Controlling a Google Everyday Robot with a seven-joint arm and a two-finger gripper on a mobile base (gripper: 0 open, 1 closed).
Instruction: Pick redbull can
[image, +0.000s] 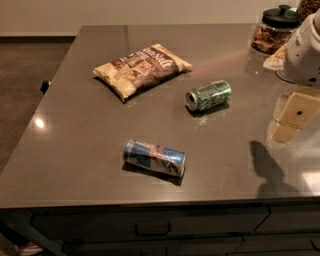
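Note:
The redbull can (155, 157) lies on its side on the grey countertop (75, 150), near the front edge. It is slim, with blue and silver panels and a red-orange mark at its middle. My gripper (293, 119) hangs over the counter at the right edge of the view, below the white arm housing (305, 50). It is well to the right of the redbull can and a little farther back, not touching it. Its shadow falls on the counter in front of it.
A shorter green patterned can (208, 95) lies on its side behind the redbull can. A brown chip bag (141, 67) lies farther back left. A glass jar with a black lid (275, 30) stands at the back right. Drawers (152, 229) run under the front edge.

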